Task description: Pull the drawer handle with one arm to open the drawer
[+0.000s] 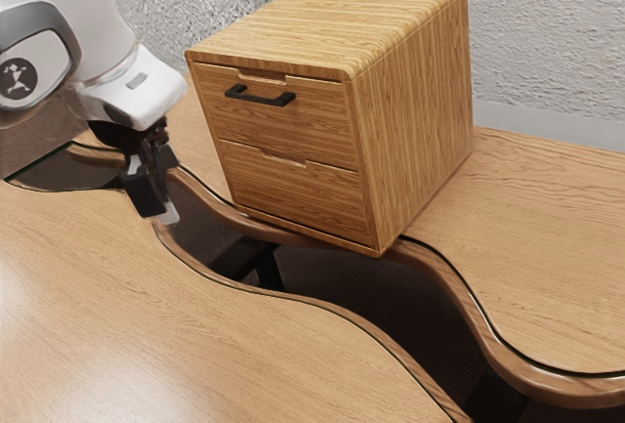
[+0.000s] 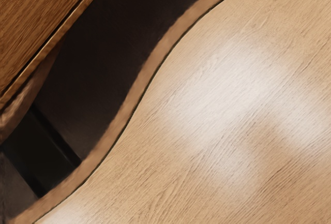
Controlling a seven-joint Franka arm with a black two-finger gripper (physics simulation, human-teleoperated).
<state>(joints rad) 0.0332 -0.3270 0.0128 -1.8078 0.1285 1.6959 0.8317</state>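
Observation:
A wooden cabinet (image 1: 391, 101) with two drawers stands on the far table. The top drawer (image 1: 303, 130) carries a black bar handle (image 1: 260, 97) near its upper edge and sits flush with the cabinet front; the lower drawer (image 1: 293, 189) is flush too. My gripper (image 1: 154, 193) hangs at the exterior view's left, pointing down over the dark gap between the tables. It is below the handle and well to its left, touching nothing. In the wrist view, the near table's top (image 2: 232, 120) and the gap (image 2: 103, 69) lie under my hand.
Two wavy-edged wooden tables are split by a dark curved gap (image 1: 391, 296). The cabinet stands at the far table's (image 1: 547, 218) front edge. A grey textured wall (image 1: 547, 22) is behind it. Across the gap, another wooden surface (image 2: 31, 17) shows in the wrist view.

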